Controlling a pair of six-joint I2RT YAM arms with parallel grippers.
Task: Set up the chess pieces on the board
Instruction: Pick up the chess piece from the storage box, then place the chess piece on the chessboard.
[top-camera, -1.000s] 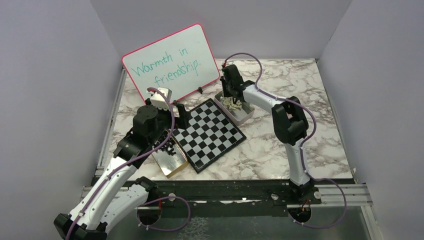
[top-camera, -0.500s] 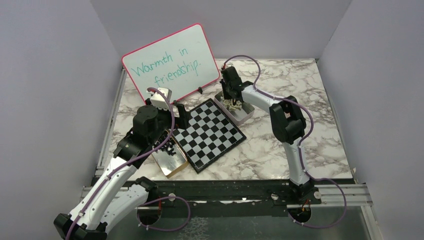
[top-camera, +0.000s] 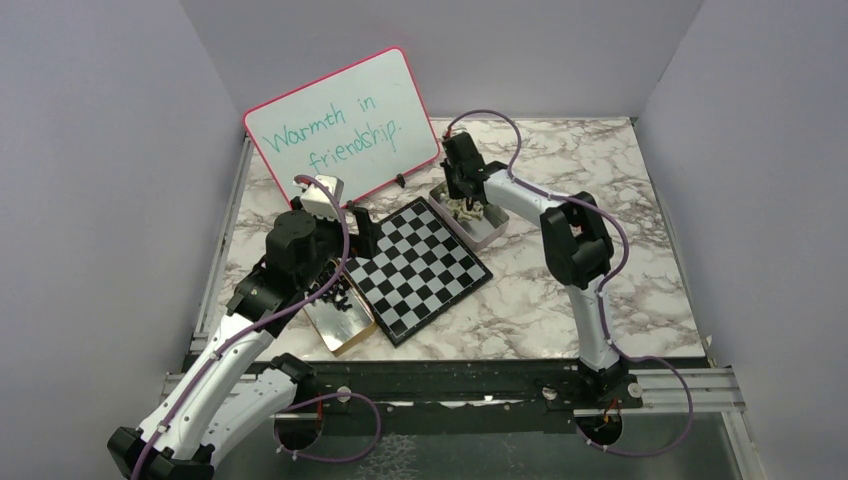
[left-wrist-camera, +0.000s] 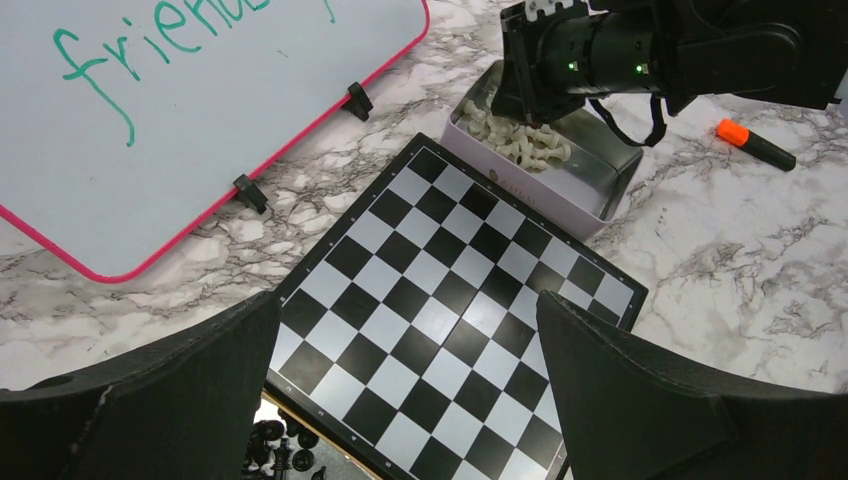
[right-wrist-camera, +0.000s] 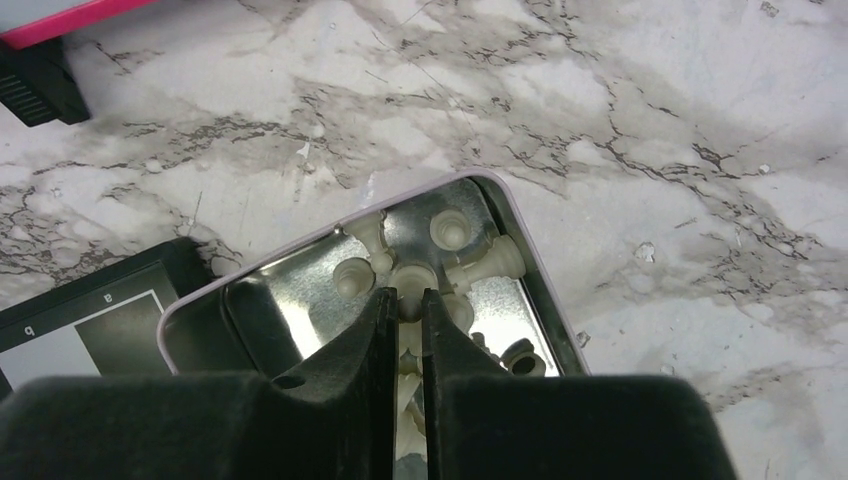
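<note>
The chess pieces (right-wrist-camera: 447, 232) lie in the tin (right-wrist-camera: 524, 262). The right gripper (right-wrist-camera: 405, 297) has just squeezed onto one white piece (right-wrist-camera: 411, 277), so lifting comes next. The left gripper (left-wrist-camera: 405, 330) gapes wide.

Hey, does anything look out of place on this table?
Nothing spilled. The board sits turned at a diagonal, and an orange-capped marker lies loose on the marble beyond the tin of cream pieces.

White marble-look worktop (top-camera: 560, 300) with grey veins fills the frame centre. Plain pale lavender-grey walls box it in: back wall (top-camera: 500, 50) along the top, left wall (top-camera: 90, 200), right wall (top-camera: 760, 200). Metal rail (top-camera: 690, 385) runs across the bottom. Light is soft and even, shadows faint.
</note>
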